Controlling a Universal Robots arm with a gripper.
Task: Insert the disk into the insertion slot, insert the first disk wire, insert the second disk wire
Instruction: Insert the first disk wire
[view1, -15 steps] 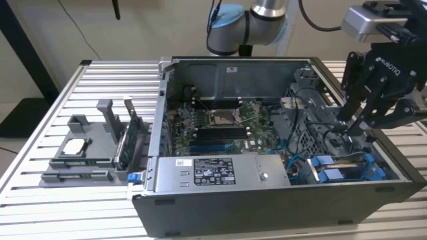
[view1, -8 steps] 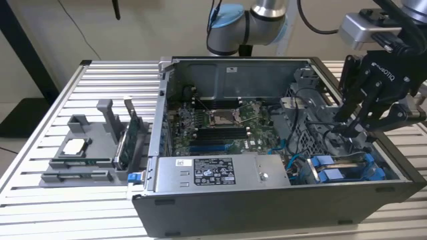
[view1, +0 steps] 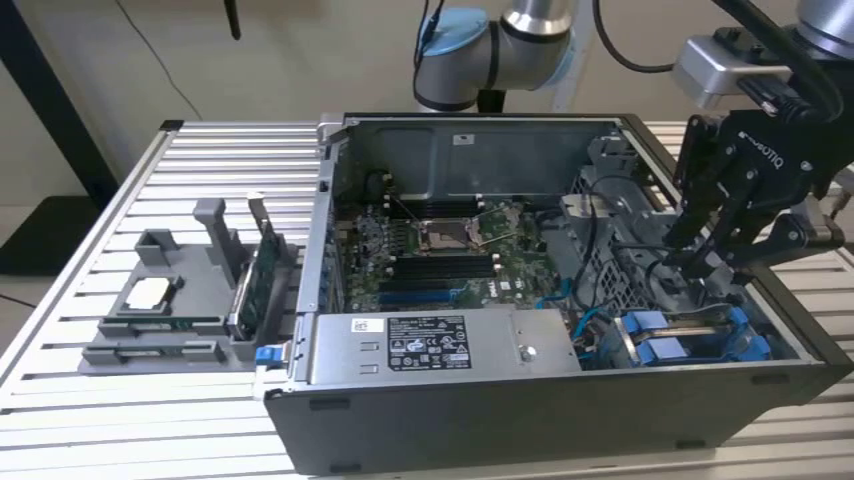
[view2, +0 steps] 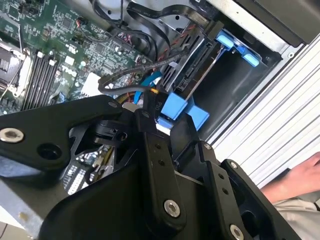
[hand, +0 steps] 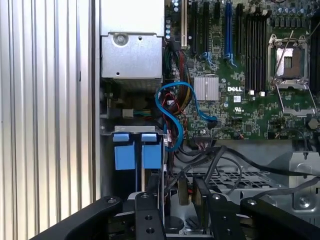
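lettering in white runs along the black body of the pincer (view1: 691, 262). a black-and-white sticker (view1: 427, 345) covers part of the grey metal box (view1: 527, 335), which lies well apart from the pincer, across the open case (view1: 534, 430). the green board (view1: 454, 250) past that box carries small white marks too.

in both wrist views the pincer (view2: 171, 114) (hand: 175, 197) has its jaws partly apart, with nothing seen clamped between them. just below it the disk (view1: 654, 340) (hand: 125, 155), told by its bright blue frame, sits in the insertion slot (view2: 225, 92) at the case's corner; how deep it is seated cannot be told. a blue cable (hand: 170, 115) loops near the frame's tabs, ahead of the pincer.

the case stands on a table (view1: 200, 150) of ribbed metal slats. a grey fixture (view1: 174, 300) holding spare parts rests on it, far from the pincer, beyond the case. a hand (view2: 300, 175) lies over the slats off to the pincer's side. behind the arm (view1: 461, 40) the room is plain beige, with a dark post (view1: 54, 110) at the table's far end.
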